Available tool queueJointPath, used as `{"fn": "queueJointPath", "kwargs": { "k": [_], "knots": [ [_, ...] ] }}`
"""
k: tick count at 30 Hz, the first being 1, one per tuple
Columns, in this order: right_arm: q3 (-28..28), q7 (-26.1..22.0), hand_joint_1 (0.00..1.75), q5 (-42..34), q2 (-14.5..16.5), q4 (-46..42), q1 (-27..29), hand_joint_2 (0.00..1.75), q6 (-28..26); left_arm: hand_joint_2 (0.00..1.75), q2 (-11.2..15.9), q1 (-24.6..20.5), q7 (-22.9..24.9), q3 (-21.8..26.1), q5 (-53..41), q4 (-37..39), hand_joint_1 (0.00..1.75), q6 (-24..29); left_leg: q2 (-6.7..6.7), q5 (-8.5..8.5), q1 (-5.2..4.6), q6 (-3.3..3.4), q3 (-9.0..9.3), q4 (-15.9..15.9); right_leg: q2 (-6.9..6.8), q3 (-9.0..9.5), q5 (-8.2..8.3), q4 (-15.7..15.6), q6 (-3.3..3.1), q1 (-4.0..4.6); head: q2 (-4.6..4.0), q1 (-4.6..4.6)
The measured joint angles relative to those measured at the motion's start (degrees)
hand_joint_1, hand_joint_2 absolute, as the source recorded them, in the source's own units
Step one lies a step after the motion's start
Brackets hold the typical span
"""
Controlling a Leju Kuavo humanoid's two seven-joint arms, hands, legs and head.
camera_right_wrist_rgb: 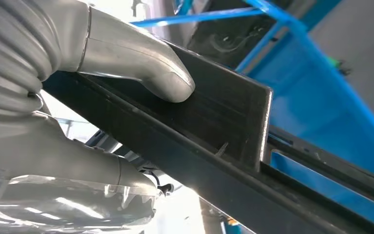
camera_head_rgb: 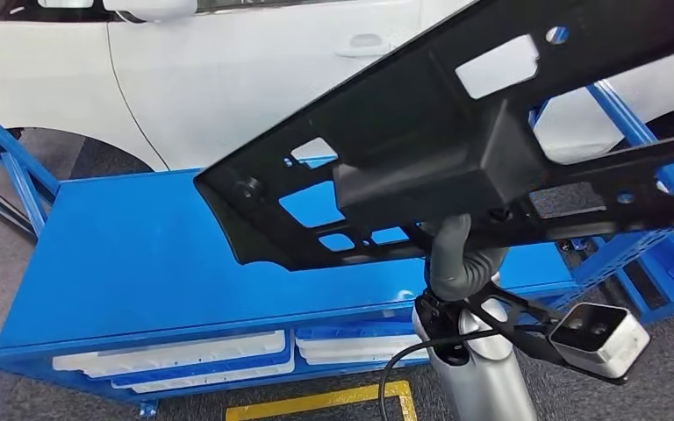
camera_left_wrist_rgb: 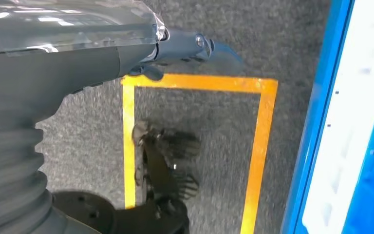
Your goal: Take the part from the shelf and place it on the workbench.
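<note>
Above the blue workbench (camera_head_rgb: pixel 140 263), the right hand (camera_right_wrist_rgb: pixel 126 58) gripped the black part (camera_head_rgb: pixel 456 140) (thumb pressed on its flange); carrying step, lowering judged next. Left hand was open and empty.

you've got plenty of open blue metal workbench top (camera_head_rgb: pixel 140 254) on the near-left side, flat and bare, so that's your easy way in. the long black perforated plastic part (camera_head_rgb: pixel 456 149), held from below by the right hand (camera_head_rgb: pixel 456 259), hangs tilted over the right half of the bench and blocks most of that side. behind the bench sits a white car body (camera_head_rgb: pixel 254 79), close along the back edge. blue tube frame rails (camera_head_rgb: pixel 619 114) crowd the far right, and another blue upright (camera_head_rgb: pixel 13 171) stands at the left end. down low, your left hand (camera_left_wrist_rgb: pixel 195 48) hangs beside the bench's blue edge, above grey carpet with a yellow taped floor square (camera_left_wrist_rgb: pixel 195 146).
</note>
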Motion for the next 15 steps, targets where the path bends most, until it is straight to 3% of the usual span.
{"fn": "queueJointPath", "kwargs": {
  "k": [2,3,4,5,7,9,12,13,15],
  "knots": [
    [1.2,-0.1,1.75,2.2,-0.3,-1.1,1.6,1.75,0.9,1.75,0.1,0.3,0.2,0.1,-0.2,0.0,0.00,0.4,0.03,-3.59,0.02,-0.31,-2.98,7.1,-0.06,0.02,0.07,0.0,-0.22,0.07,0.00,0.01],
    [2.0,-0.1,1.75,3.6,-0.5,-1.5,2.4,1.75,0.8,1.75,0.2,0.5,0.4,0.2,-0.3,0.0,0.00,0.6,0.03,-4.24,0.02,-0.43,-3.70,9.0,-0.05,-0.02,0.12,0.1,-0.23,0.10,0.00,0.01],
    [3.0,-0.1,1.75,5.1,-0.7,-1.9,3.2,1.75,0.3,1.75,0.3,0.6,0.7,0.3,-0.5,0.0,0.00,0.7,0.03,-3.77,0.02,-0.48,-3.44,8.8,-0.02,-0.07,0.12,0.2,-0.23,0.13,0.00,0.01],
    [3.9,-0.1,1.75,6.4,-0.9,-2.3,3.9,1.75,-0.7,1.75,0.3,0.7,1.1,0.3,-0.7,0.0,0.00,0.9,0.04,-2.36,0.02,-0.46,-2.12,6.6,0.00,-0.10,0.11,0.3,-0.21,0.14,0.00,0.01],
    [5.5,-0.1,1.75,8.1,-1.3,-3.4,4.6,1.75,-2.8,1.75,0.4,0.7,1.9,0.3,-1.2,0.0,0.00,1.0,0.03,1.01,-0.06,-0.19,2.07,-1.1,0.02,-0.21,0.04,0.7,-0.01,0.25,0.00,0.01],
    [6.6,-0.1,1.75,8.8,-1.8,-4.3,4.8,1.75,-4.4,1.75,0.5,0.7,2.7,0.3,-1.6,0.0,0.00,1.2,-0.02,2.59,-0.27,0.38,4.43,-5.7,0.05,-0.37,0.12,1.0,0.47,0.44,0.00,0.01],
    [7.4,-0.1,1.75,8.7,-3.0,-5.3,5.1,1.75,-5.7,1.75,0.5,0.8,3.8,0.3,-2.1,0.0,0.00,1.6,-0.02,3.32,-0.33,1.44,4.31,-6.3,0.12,-0.56,0.40,1.1,1.45,0.40,0.00,0.01],
    [7.5,-0.1,1.75,8.5,-3.4,-5.7,5.3,1.75,-6.1,1.75,0.5,0.7,4.1,0.3,-2.2,0.0,0.00,1.7,0.04,3.70,-0.26,1.86,4.14,-6.4,0.14,-0.86,-0.35,1.7,1.80,0.32,0.00,0.01],
    [7.5,-0.1,1.75,7.9,-4.3,-6.5,5.9,1.75,-6.5,1.75,0.5,0.7,4.8,0.3,-2.5,0.0,0.00,2.0,0.22,4.53,-0.14,2.59,3.49,-6.6,0.16,-2.53,-4.34,6.2,2.43,0.06,-0.01,0.01]
  ]
}}
